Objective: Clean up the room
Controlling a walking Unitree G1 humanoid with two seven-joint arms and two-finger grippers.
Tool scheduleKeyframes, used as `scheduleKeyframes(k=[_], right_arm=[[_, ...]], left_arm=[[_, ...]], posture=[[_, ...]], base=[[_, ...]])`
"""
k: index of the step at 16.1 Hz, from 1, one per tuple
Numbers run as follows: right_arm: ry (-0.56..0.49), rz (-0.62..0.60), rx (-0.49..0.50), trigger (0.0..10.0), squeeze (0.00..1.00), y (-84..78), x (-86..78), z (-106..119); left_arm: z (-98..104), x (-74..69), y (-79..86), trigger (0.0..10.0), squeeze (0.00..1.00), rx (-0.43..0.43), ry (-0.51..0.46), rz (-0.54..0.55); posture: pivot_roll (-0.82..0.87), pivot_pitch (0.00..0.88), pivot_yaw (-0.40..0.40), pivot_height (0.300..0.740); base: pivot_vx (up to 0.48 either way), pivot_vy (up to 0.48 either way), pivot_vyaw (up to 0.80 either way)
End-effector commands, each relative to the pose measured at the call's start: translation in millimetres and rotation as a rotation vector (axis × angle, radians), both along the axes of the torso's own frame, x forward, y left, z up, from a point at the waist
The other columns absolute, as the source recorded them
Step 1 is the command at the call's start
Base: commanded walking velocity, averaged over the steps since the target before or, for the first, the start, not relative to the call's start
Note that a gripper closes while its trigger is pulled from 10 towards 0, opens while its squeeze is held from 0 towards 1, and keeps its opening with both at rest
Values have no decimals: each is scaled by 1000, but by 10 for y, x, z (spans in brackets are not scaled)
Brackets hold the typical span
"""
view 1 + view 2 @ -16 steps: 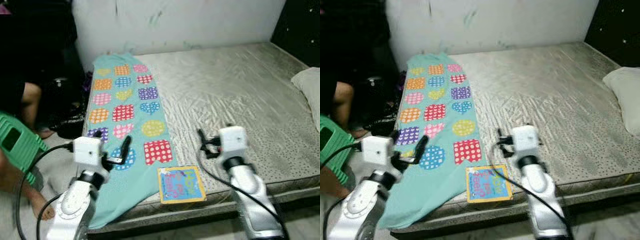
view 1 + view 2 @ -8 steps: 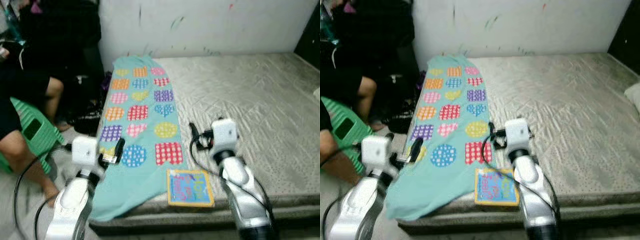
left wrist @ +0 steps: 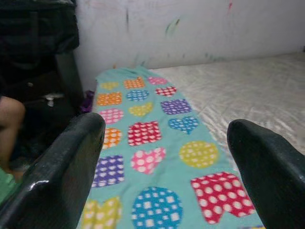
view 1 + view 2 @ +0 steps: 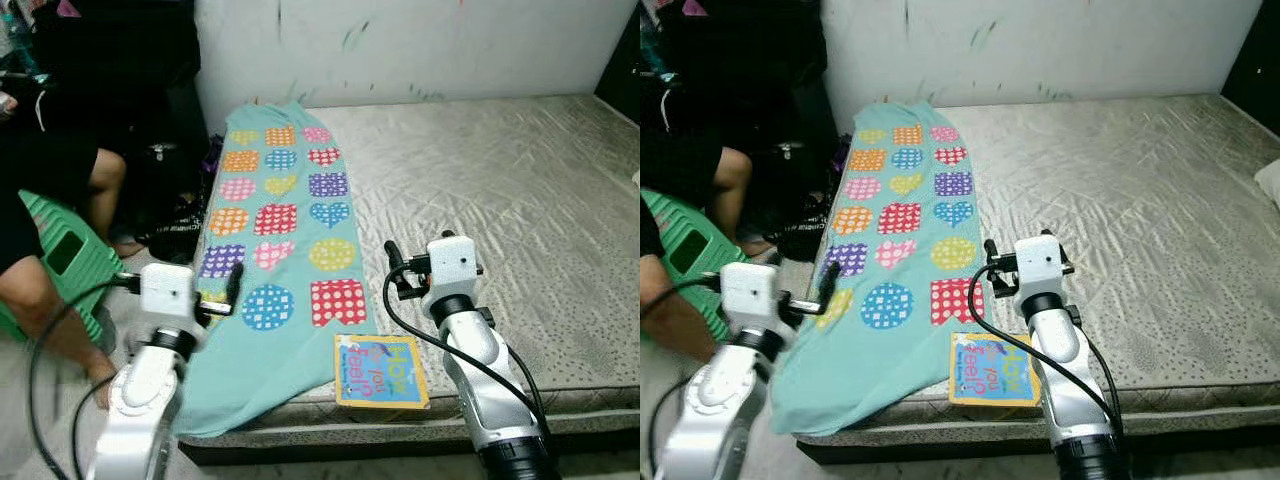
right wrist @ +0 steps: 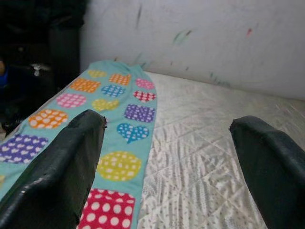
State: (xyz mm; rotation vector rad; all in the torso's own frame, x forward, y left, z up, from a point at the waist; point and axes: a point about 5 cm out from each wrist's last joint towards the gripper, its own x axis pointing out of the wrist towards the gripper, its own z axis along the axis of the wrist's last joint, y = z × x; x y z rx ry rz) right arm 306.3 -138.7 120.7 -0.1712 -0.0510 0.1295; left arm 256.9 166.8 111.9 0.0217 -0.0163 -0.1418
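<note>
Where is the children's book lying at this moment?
In the left eye view the book lies flat at the near edge of the mattress, touching the near corner of the teal patterned blanket, just left of the right arm.

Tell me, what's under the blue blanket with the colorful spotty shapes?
The blanket lies along the left side of the bare grey mattress, its near end drooping over the edge. A book sits beside it. Anything underneath it is covered.

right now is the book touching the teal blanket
Touching: in the left eye view the book lies on the mattress edge with its left side overlapping the teal blanket.
</note>
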Motion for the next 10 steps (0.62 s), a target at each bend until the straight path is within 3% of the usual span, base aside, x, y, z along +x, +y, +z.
scheduleKeyframes(k=[1, 10], right_arm=[[-20, 14, 8, 10000, 0, 24, 52, 50], [-24, 11, -8, 10000, 0, -7, 85, 37]], left_arm=[[-1, 3, -7, 10000, 0, 10, -9, 3], [3, 17, -71, 10000, 0, -21, -17, -7]], posture=[[-30, 0, 0, 740], [-37, 16, 0, 740]], base=[[0, 0, 0], [0, -28, 0]])
